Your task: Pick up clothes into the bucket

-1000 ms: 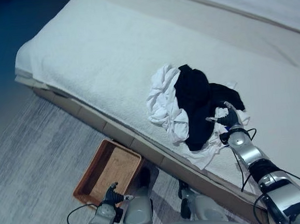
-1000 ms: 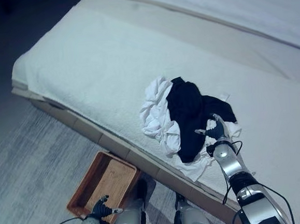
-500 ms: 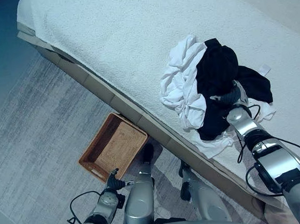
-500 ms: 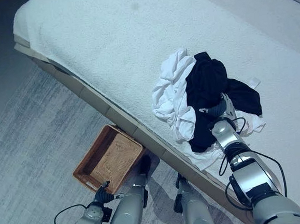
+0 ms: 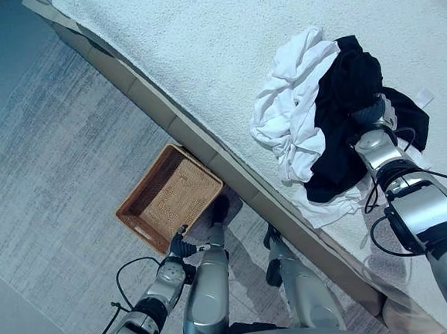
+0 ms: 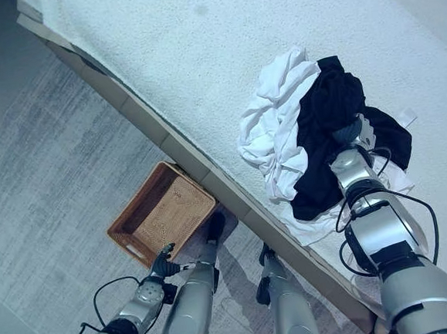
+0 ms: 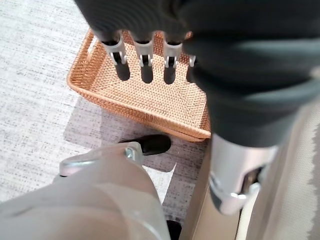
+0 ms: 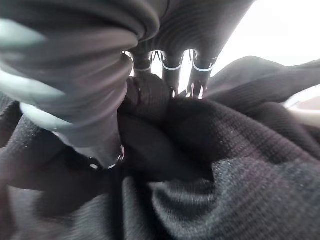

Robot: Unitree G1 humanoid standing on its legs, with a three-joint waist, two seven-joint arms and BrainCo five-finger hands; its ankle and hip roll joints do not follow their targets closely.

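Observation:
A crumpled white garment (image 5: 293, 115) and a black garment (image 5: 342, 103) lie heaped together on the bed (image 5: 198, 45) near its edge. My right hand (image 5: 368, 113) is sunk into the black garment. In the right wrist view its fingers (image 8: 172, 67) dig into the black cloth (image 8: 225, 175), with a fold bunched between them and the thumb. A brown woven basket (image 5: 146, 181) stands empty on the floor beside the bed. My left hand (image 5: 176, 248) hangs low just by it, its fingers (image 7: 145, 52) straight over the basket's rim (image 7: 135, 112).
The bed's wooden base (image 5: 165, 117) runs diagonally between the basket and the clothes. Grey carpet (image 5: 52, 149) stretches out to the left of the basket. A white tag (image 5: 425, 95) lies on the bed past the black garment.
The camera has swung, shifting the whole scene. My right hand, open above the black garment a second ago, has pressed down into it and closed. The left hand stays by the basket.

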